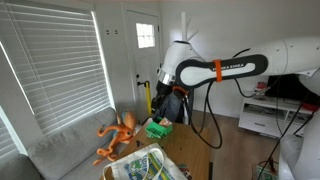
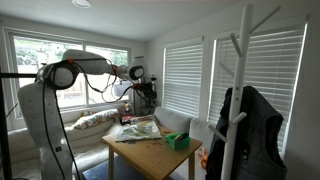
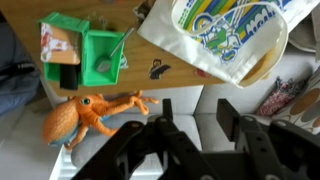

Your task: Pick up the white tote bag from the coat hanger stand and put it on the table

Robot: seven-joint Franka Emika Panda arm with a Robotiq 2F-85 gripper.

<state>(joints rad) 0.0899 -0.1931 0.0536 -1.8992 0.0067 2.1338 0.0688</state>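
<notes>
The white tote bag (image 3: 225, 35) with its green-yellow print lies flat on the brown wooden table (image 3: 180, 78). It also shows on the table in both exterior views (image 1: 145, 165) (image 2: 138, 130). The white coat hanger stand (image 2: 240, 80) stands apart from the table and carries only a dark jacket (image 2: 252, 135). My gripper (image 3: 197, 115) is open and empty. It hovers above the table's far edge and the grey sofa, away from the bag, as both exterior views (image 1: 163, 88) (image 2: 148, 92) show.
A small green box (image 3: 100, 50) sits on the table beside the bag. An orange octopus toy (image 3: 90, 112) lies on the grey sofa (image 3: 200, 130) by the table edge. Windows with blinds (image 1: 55, 60) are behind the sofa. A low white cabinet (image 1: 265, 118) stands further back.
</notes>
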